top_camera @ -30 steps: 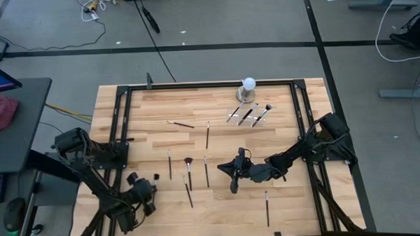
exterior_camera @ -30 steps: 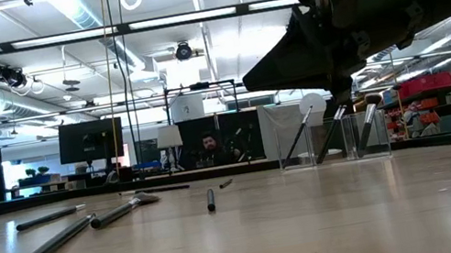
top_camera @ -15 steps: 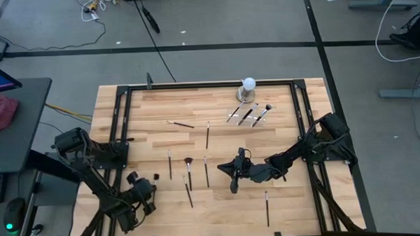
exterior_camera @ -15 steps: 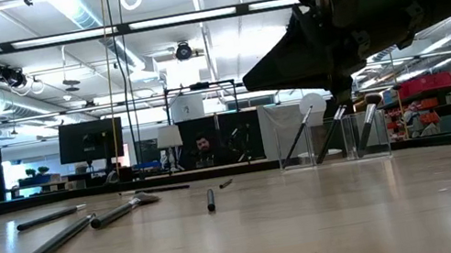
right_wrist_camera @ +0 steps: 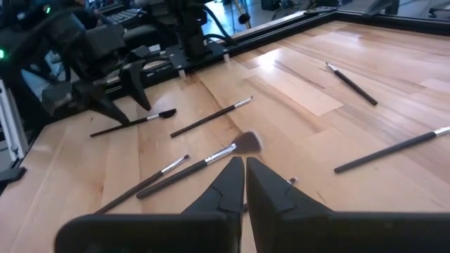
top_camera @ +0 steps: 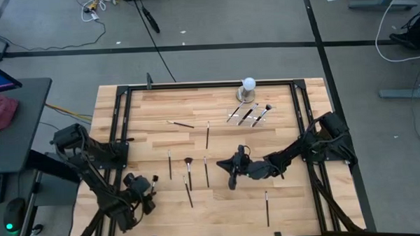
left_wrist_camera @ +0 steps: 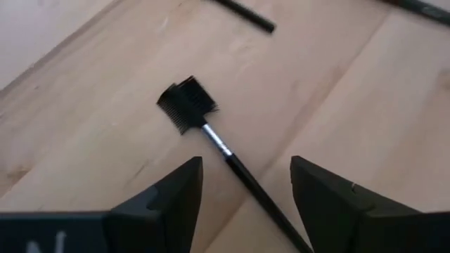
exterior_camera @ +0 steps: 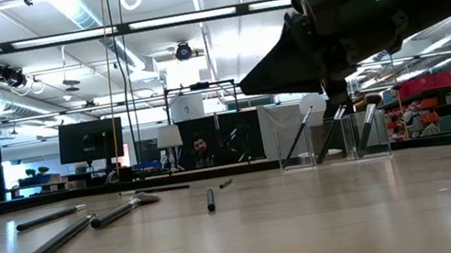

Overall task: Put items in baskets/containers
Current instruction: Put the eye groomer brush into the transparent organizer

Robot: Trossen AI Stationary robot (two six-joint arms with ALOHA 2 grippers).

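A: Where is the left tool [top_camera: 151, 188]?

B: Low at the near left of the surface [top_camera: 220, 209]. Its fingers [left_wrist_camera: 325, 200] stand wide apart, with nothing between them. Its wrist view shows a comb brush [left_wrist_camera: 218, 140] lying flat on the wood, the handle running down between the two fingers, not gripped.

A: And the right tool [top_camera: 232, 177]?

B: Near the middle of the surface, raised above the wood. Its fingers [right_wrist_camera: 271, 186] are pressed together, narrow, and hold nothing. Just ahead of them lies a fan brush [right_wrist_camera: 204, 161] with a pale tip.

A: The tray?

B: The clear tray [exterior_camera: 333, 140] is at the far side, beside the white ball [top_camera: 248, 84]. Three brushes [top_camera: 248, 114] lean in it.

A: The rest of the brushes?

B: Loose on the wood. One angled brush [top_camera: 181, 124] and one upright brush [top_camera: 207, 135] lie toward the far side, a cluster [top_camera: 188, 171] lies left of the right tool, and a lone brush [top_camera: 266, 208] lies near the front edge, well apart from the others.

A: Anyone about?

B: A person [exterior_camera: 201, 149] shows in the room beyond the surface.
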